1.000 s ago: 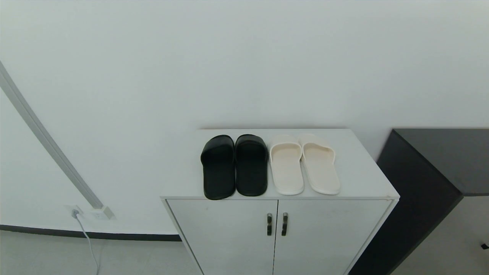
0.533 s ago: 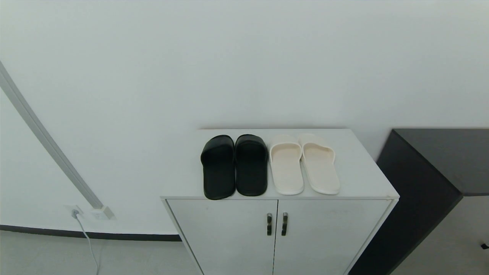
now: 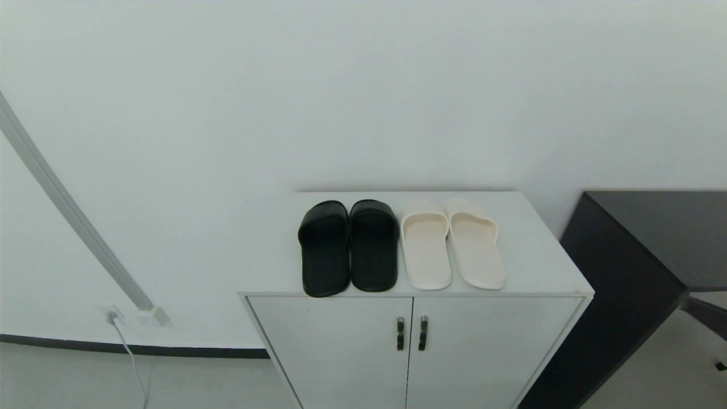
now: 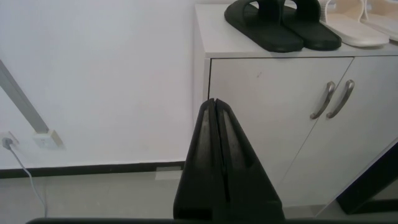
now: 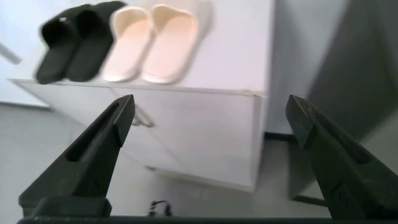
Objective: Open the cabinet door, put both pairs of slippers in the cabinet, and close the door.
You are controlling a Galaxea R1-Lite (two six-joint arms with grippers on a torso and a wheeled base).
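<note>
A white cabinet [image 3: 545, 261] stands against the wall with both doors [image 3: 341, 352] shut and two metal handles [image 3: 411, 333] at the centre seam. On its top lie a black pair of slippers [image 3: 347, 247] and, to the right, a cream pair of slippers [image 3: 452, 244], heels at the front edge. My left gripper [image 4: 214, 101] is shut and empty, low and left of the cabinet, facing the left door [image 4: 267, 112]. My right gripper [image 5: 211, 102] is open wide and empty, in front of the cabinet's right side, apart from the right door [image 5: 205, 137].
A black table [image 3: 653, 238] stands close against the cabinet's right side. On the left wall are a slanted cable duct [image 3: 68, 210] and a socket with a grey cable [image 3: 113, 315] near the floor. Bare floor lies to the cabinet's left.
A dark strip has come into the head view at the lower right, below the black table's edge. The slippers and the cabinet doors have not moved.
</note>
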